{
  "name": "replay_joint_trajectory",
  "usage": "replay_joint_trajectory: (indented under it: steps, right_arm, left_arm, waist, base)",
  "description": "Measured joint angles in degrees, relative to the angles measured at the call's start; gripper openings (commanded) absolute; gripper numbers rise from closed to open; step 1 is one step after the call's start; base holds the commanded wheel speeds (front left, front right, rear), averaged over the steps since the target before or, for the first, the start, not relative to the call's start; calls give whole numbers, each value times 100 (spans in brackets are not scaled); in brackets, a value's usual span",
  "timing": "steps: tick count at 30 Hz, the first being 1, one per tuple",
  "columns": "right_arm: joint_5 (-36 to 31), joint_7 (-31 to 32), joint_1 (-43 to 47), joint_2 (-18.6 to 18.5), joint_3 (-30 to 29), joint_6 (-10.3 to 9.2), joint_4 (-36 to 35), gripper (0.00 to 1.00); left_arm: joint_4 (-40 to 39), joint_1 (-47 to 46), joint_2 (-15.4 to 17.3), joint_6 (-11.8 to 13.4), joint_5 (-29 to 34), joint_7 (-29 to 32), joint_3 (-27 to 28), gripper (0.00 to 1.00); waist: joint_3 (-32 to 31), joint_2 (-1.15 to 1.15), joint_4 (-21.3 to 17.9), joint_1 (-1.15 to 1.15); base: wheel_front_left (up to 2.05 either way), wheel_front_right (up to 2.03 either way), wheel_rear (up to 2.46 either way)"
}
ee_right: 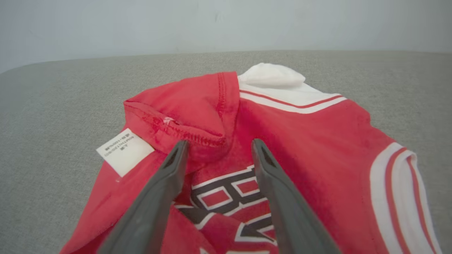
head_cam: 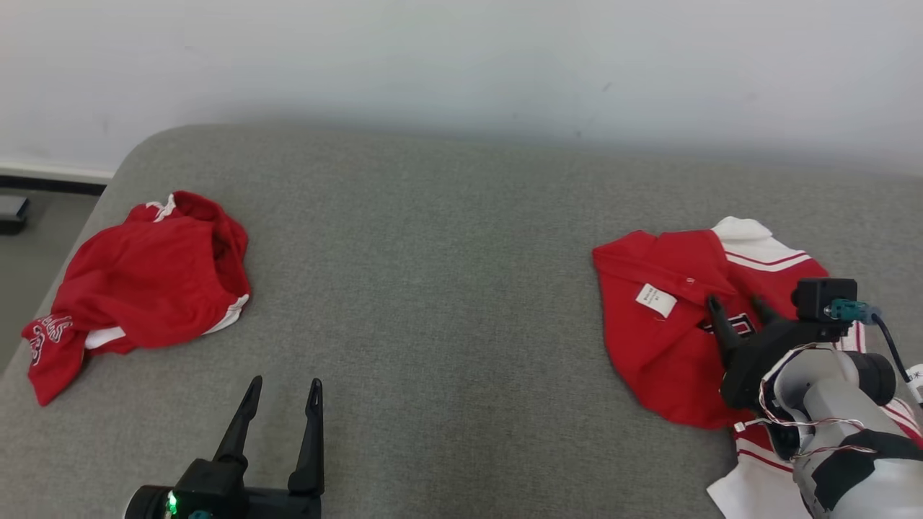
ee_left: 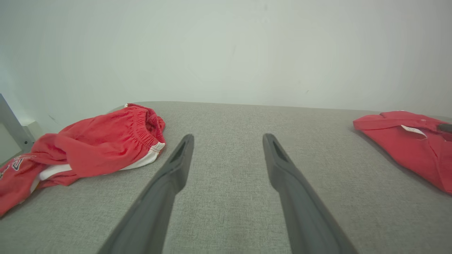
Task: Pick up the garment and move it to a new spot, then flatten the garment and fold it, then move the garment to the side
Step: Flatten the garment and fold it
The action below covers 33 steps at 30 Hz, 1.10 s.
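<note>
Lying crumpled at right of surface [head_cam: 447,288]: jersey [head_cam: 663,360], right tool [head_cam: 734,301] over it, wide, empty. White label [head_cam: 655,300] print too small to read; chest lettering [ee_right: 226,194] half hidden; left tool [head_cam: 285,382] wide, empty; shorts [head_cam: 151,281] far left.

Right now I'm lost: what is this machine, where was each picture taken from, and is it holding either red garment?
It is a two-armed robot; each arm ends in a gripper with two long dark fingers. The wide picture comes from a camera on its head, looking down at a grey padded surface. The other two come from wrist cameras looking along the fingers. Crumpled red shorts lie on the robot's left, a red jersey with white trim and a white label on its right. The left gripper is open over bare surface, holding nothing. The right gripper is open over the jersey; nothing is gripped, and I cannot tell whether its fingertips touch the cloth.
</note>
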Motion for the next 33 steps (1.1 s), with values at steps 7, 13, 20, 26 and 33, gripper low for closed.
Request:
replay_joint_trajectory:
  steps: [7,13,20,26,33]
  right_arm:
    - [252,-330,-299,167,277,0,436,0]
    - [282,-892,-428,307,998,0,52,0]
    - [467,-1137,-267,474,2414,0,-1109,0]
    - [939,-1147,-91,570,3857,0,-1818,7]
    - [1195,-1150,-209,389,4165,0,-1601,100]
  left_arm:
    - [44,-81,0,9,-29,0,-24,100]
    - [90,-95,0,1,-8,0,25,100]
    - [107,-82,0,-11,3,0,47,100]
    - [114,-77,1,-49,5,0,56,100]
    - [135,-41,0,-52,24,0,96,100]
  waist:
    - [184,0,191,0]
    - [139,0,158,0]
    - [40,0,56,-1]
    - [32,0,1,-1]
    - [-70,0,-80,-1]
  base:
    - [0,0,0]
    - [0,0,0]
    - [0,0,0]
    - [0,0,0]
    - [0,0,0]
